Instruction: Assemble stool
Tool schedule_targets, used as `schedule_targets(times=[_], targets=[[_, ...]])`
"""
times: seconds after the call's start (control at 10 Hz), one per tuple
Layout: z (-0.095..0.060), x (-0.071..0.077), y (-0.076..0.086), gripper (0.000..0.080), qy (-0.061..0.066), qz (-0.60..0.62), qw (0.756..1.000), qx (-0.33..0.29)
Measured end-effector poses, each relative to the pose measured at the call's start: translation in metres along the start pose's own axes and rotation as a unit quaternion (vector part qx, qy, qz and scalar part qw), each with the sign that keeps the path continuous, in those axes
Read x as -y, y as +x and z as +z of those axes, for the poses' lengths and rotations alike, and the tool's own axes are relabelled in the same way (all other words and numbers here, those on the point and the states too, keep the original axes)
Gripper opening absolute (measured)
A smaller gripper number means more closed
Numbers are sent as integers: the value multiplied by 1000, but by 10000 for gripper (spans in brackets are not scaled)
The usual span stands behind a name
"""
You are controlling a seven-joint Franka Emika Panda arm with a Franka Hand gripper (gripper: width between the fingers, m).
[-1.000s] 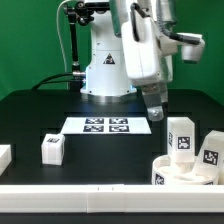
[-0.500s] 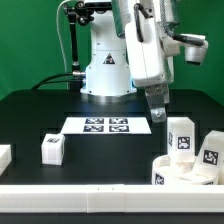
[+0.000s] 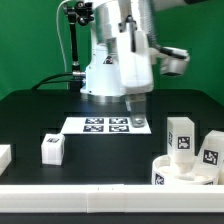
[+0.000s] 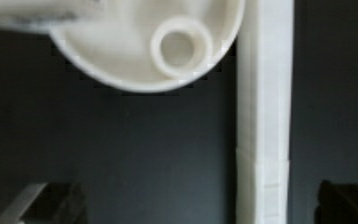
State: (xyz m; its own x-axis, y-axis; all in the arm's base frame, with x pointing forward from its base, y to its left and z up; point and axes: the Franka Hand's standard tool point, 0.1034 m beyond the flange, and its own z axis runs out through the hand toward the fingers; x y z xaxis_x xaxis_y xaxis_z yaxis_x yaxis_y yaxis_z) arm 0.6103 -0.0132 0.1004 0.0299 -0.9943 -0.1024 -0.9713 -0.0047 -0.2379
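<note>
Your arm (image 3: 122,45) rises at the rear of the scene and bends over at the top, so that your gripper (image 3: 137,120) points straight down. In the wrist view, your two dark fingers (image 4: 30,200) show only as tips. They are spread wide apart, and nothing is held between them.

This looks like a robot lab, though the pictures are small and a bit blurry. A big white robot arm (image 3: 108,65) stands at the back of a plain black worktop (image 3: 100,152). Behind it is a flat green wall (image 3: 30,40). A marker board (image 3: 105,125) and small white blocks (image 3: 180,135) carry black-and-white square tags. White bars (image 3: 90,190) line the worktop's edge.
</note>
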Motion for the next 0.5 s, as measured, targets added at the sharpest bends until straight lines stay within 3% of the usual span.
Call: schedule_targets(times=[0.2,0.5], targets=[[-5,-3,36,649,-2,-46,999,-5],[-5,-3,40,649,-3,-50,999,-5]])
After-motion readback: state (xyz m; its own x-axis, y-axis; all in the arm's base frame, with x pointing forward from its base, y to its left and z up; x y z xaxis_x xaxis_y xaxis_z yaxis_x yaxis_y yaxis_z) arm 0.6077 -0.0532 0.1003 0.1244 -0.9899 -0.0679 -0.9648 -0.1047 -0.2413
